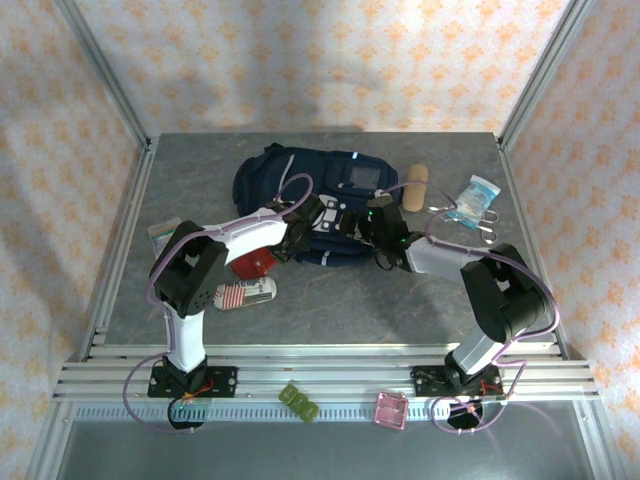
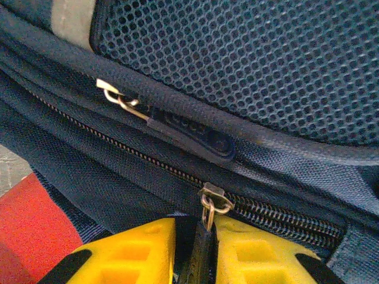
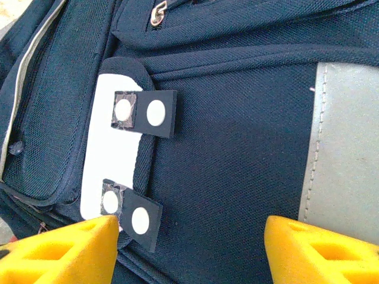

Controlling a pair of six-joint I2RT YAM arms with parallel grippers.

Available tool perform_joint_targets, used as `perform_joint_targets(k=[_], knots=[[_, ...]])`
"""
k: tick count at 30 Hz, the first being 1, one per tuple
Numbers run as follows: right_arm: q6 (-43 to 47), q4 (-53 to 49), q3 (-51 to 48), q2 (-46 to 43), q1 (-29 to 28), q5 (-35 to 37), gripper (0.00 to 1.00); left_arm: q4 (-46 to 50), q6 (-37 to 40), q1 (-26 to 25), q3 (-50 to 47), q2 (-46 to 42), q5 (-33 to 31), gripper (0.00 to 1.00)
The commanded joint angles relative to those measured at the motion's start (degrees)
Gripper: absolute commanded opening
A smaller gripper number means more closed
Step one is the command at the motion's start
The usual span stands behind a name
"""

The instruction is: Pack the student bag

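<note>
The student bag [image 1: 290, 180] lies flat in the middle of the table, navy with a pale grey stripe [image 3: 343, 154] and a white patch with black dotted tabs [image 3: 98, 157]. My left gripper [image 1: 298, 238] is at the bag's near left edge. In the left wrist view its yellow fingers [image 2: 130, 254] stand narrowly open around a black zipper pull [image 2: 200, 257] that hangs from a metal slider [image 2: 214, 198], with a slim gap on the left side. My right gripper [image 3: 189, 242] hovers wide open over the bag's front panel, holding nothing.
A red item [image 1: 252, 262] and a striped pouch [image 1: 245, 293] lie near the left arm. A tan roll [image 1: 417, 186], scissors [image 1: 472, 218] and a tissue pack [image 1: 477, 192] lie right of the bag. A small packet [image 1: 165, 232] sits far left.
</note>
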State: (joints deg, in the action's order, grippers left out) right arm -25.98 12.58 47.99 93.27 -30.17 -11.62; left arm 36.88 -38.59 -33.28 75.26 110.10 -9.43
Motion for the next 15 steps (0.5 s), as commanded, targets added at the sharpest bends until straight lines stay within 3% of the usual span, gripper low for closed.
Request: perform_joint_targets(k=[1, 8, 15], knots=[[-1.1, -0.7, -1.1, 0.2, 0.1, 0.1, 0.66, 2.2, 1.2, 0.2, -1.5, 1.9, 0.8, 0.19], [-1.1, -0.9, -1.4, -0.4, 0.1, 0.2, 0.66, 0.9, 2.4, 1.5, -2.0, 2.2, 0.4, 0.00], [1.1, -2.7, -0.6, -2.5, -0.9, -0.5, 0.66, 0.5, 7.1, 1.8, -0.3, -0.4, 2.7, 0.00]])
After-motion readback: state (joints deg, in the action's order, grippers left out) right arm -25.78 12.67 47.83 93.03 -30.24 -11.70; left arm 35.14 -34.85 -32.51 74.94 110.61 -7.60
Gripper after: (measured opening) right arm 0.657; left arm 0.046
